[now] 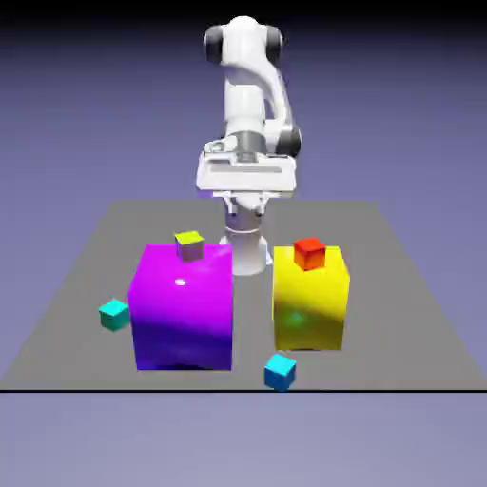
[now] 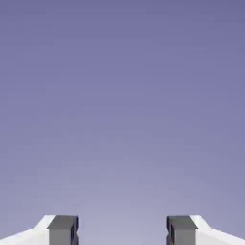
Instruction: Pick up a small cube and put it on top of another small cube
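Soft, even, rendered light fills both views, with no blur or edge distortion. In the exterior view a small white glare spot sits on top of the big glossy purple block (image 1: 183,306), and the big yellow block (image 1: 310,299) carries a faint greenish sheen on its face. The grey tabletop (image 1: 399,285) shows almost no cast shadows. Beyond the pincer (image 2: 122,230), the hand view's backdrop lightens downward.

I see a sky-blue cube (image 1: 280,371) before the yellow block (image 1: 310,301), a teal cube (image 1: 114,314) beside the purple block (image 1: 183,306), and a red cube (image 1: 309,253) atop the yellow block.
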Robot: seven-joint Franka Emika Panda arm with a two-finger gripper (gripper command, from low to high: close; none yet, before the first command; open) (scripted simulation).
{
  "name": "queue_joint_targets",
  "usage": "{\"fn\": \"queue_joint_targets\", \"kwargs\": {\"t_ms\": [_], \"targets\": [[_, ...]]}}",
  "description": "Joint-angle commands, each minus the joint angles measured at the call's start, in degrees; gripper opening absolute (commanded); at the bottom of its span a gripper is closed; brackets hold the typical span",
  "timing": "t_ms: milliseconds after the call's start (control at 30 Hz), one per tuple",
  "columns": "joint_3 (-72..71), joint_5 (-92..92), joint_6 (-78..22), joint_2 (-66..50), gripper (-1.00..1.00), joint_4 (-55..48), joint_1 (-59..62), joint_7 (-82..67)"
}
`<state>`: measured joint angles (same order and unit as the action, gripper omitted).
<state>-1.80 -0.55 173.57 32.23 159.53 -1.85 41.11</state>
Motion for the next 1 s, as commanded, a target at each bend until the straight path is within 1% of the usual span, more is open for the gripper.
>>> {"fn": "queue_joint_targets", "kwargs": {"t_ms": [0,900,967], "targets": [[-1.1,0.2,-1.4,-2.1,0.0,-1.5,0.7,1.4],[-26.4,6.7,-37.4,-58.1,0.0,-38.3,21.6,42.5],[-26.2,7.5,-38.8,-60.5,0.0,-38.9,23.6,45.6]]}}
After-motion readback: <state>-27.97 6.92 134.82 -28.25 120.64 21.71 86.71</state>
